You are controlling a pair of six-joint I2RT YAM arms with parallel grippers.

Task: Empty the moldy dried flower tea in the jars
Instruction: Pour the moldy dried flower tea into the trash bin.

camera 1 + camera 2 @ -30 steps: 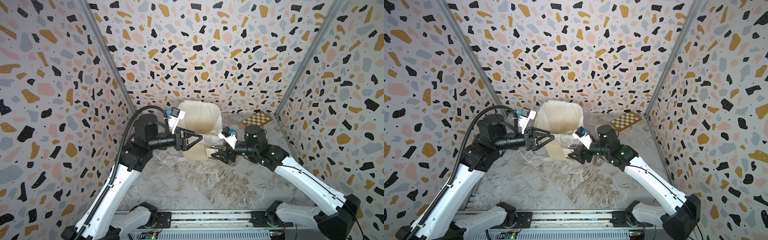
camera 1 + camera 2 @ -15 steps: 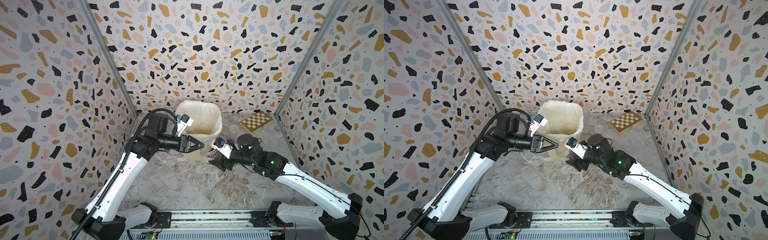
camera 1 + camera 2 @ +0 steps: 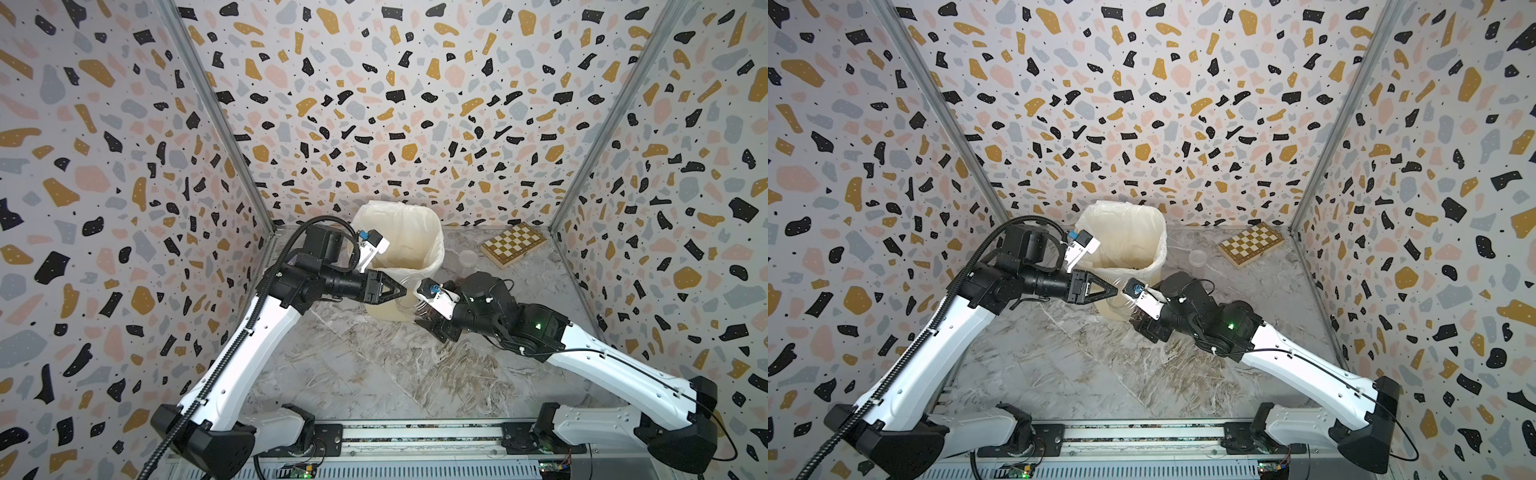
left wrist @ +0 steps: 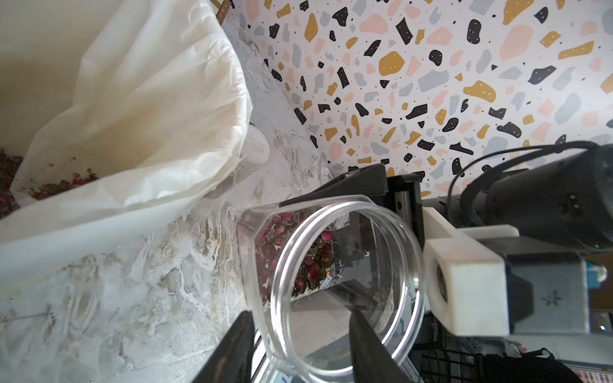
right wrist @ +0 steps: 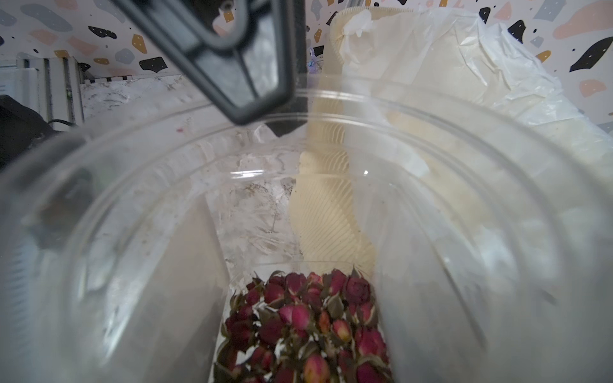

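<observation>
A clear jar (image 3: 409, 300) (image 3: 1124, 296) lies tilted in front of the cream bin (image 3: 399, 232) (image 3: 1121, 232), with my right gripper (image 3: 430, 326) (image 3: 1144, 326) shut on its body. Dried rosebud tea (image 4: 282, 238) (image 5: 305, 321) is heaped at its closed end. The jar (image 4: 331, 265) has no lid and its mouth faces my left gripper (image 3: 402, 291) (image 3: 1115, 291) (image 4: 300, 318). That gripper is open, one finger outside the rim and one inside the mouth. My right fingers are hidden in the right wrist view.
The bin is lined with a white bag (image 4: 132, 116) and has rosebuds (image 4: 66, 184) inside. A small clear lid or cup (image 3: 467, 257) (image 3: 1197, 257) stands behind the right arm. A chessboard (image 3: 513, 245) (image 3: 1250, 245) lies at the back right corner.
My left gripper has dropped to the jar's mouth and its jaws have narrowed. The right arm has swung the jar lower and toward the front.
</observation>
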